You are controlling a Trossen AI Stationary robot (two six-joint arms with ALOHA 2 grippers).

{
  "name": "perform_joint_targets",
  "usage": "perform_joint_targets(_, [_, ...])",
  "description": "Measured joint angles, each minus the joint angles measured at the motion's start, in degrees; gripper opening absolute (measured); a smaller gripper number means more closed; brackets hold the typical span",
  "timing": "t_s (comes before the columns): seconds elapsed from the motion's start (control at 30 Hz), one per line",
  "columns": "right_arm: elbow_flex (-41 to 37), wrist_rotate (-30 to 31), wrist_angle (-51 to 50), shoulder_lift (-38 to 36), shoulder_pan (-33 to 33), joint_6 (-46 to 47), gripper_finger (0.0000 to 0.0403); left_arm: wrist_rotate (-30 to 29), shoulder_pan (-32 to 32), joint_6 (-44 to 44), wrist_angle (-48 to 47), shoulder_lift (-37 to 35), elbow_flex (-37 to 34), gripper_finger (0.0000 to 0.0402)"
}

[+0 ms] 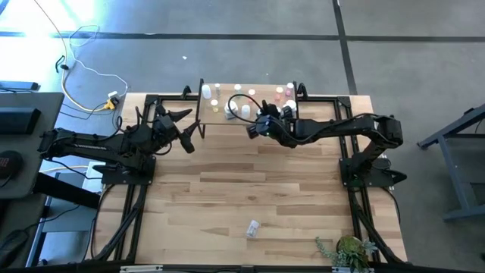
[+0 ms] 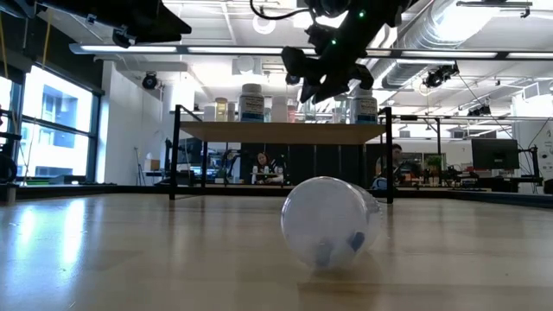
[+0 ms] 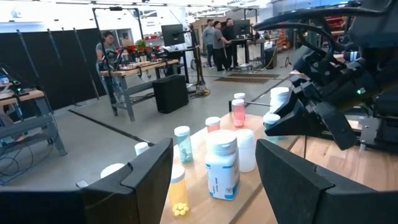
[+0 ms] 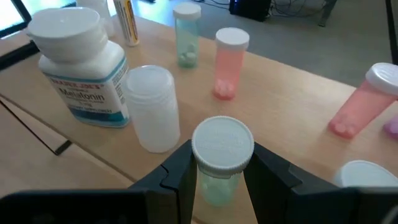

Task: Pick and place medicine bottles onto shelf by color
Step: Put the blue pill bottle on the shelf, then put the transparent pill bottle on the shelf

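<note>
Medicine bottles on shelf [image 4: 298, 118]
Right claw [image 4: 217, 171] clamps white-capped pale-green bottle [image 4: 219, 158]; left claw [image 3: 214, 168] gapes, empty. Clear bottle [image 2: 333, 220] lies on wooden surface [image 2: 130, 259]; people beyond.

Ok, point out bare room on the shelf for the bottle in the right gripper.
Right gripper holds a green bottle. The shelf is bare between the upright pink bottle and the tilted pink bottle. It is crowded by the large white bottle and clear jar.

A clear bottle [image 2: 331, 222] lies on its side on the table [image 2: 130, 259], close to the camera. Behind it stands the shelf [image 2: 281, 131] carrying several bottles, with the right gripper [image 2: 324, 73] above it.
</note>
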Motion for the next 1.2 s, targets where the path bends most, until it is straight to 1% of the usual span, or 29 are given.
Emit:
perform_joint_targets(0.3, [0.0, -0.7, -3.7, 0.0, 0.0, 0.9, 0.0112, 0.0, 0.0, 0.0, 0.0, 0.0, 0.0, 0.0220])
perform_joint_targets(0.6, [0.0, -1.3, -3.9, -0.1, 0.0, 1.5, 0.0114, 0.0, 0.0, 0.0, 0.0, 0.0, 0.0, 0.0220])
perform_joint_targets(0.7, [0.0, -1.7, -4.1, -0.1, 0.0, 1.6, 0.0123, 0.0, 0.0, 0.0, 0.0, 0.0, 0.0, 0.0220])
perform_joint_targets(0.9, [0.0, -1.6, -3.9, -0.1, 0.0, 2.6, 0.0157, -0.1, 0.0, 0.0, 0.0, 0.0, 0.0, 0.0220])
perform_joint_targets(1.0, [0.0, -0.6, -3.8, -0.1, 0.0, 2.7, 0.0173, -0.1, 0.0, 0.0, 0.0, 0.0, 0.0, 0.0220])
perform_joint_targets(1.2, [0.0, -0.2, -2.8, -0.1, 0.0, 3.0, 0.0184, -0.1, 0.0, 0.0, 0.0, 0.0, 0.0, 0.0220])
